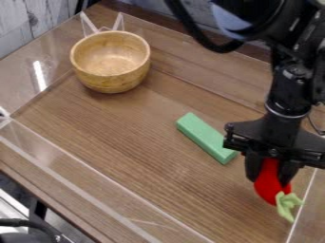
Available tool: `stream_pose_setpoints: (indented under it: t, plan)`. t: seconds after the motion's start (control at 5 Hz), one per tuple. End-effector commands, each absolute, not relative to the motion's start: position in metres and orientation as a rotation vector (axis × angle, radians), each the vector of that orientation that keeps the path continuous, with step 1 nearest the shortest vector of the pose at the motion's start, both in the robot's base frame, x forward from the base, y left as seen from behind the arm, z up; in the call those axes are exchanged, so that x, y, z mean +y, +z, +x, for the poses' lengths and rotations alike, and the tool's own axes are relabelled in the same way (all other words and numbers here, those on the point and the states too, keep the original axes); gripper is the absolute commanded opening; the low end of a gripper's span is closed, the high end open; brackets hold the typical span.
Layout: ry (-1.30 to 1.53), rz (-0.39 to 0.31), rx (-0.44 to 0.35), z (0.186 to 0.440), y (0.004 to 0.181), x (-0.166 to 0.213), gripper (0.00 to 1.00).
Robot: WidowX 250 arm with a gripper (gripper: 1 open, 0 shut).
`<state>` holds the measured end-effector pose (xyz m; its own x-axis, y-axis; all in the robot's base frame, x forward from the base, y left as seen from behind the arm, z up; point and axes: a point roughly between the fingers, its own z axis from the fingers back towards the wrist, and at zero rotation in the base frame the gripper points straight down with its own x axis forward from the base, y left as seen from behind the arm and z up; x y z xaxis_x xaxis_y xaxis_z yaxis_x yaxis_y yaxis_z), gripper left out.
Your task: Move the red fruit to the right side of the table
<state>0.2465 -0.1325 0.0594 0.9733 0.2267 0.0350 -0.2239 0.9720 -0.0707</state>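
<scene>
The red fruit point(268, 182) is a small bright red toy with a light green stem point(288, 204), held low over the front right of the wood-grain table point(114, 133). My gripper point(271, 171) points straight down and is shut on the red fruit, a black finger on each side of it. The fruit's lower end sits at or just above the tabletop; contact cannot be told.
A green rectangular block point(206, 138) lies just left of the gripper. A wooden bowl point(110, 61) stands at the back left. Low clear acrylic walls point(51, 152) edge the table. Black cables hang above the arm at the top right.
</scene>
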Motion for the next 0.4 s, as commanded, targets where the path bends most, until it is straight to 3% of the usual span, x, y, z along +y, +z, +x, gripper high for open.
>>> stream_pose_setpoints:
  t: [0.0,0.2]
  plan:
    - [0.274,-0.096,-0.096,0.254,0.07,-0.146,0.0]
    - [0.307,-0.097,-0.106,0.255,0.063,-0.156,0.0]
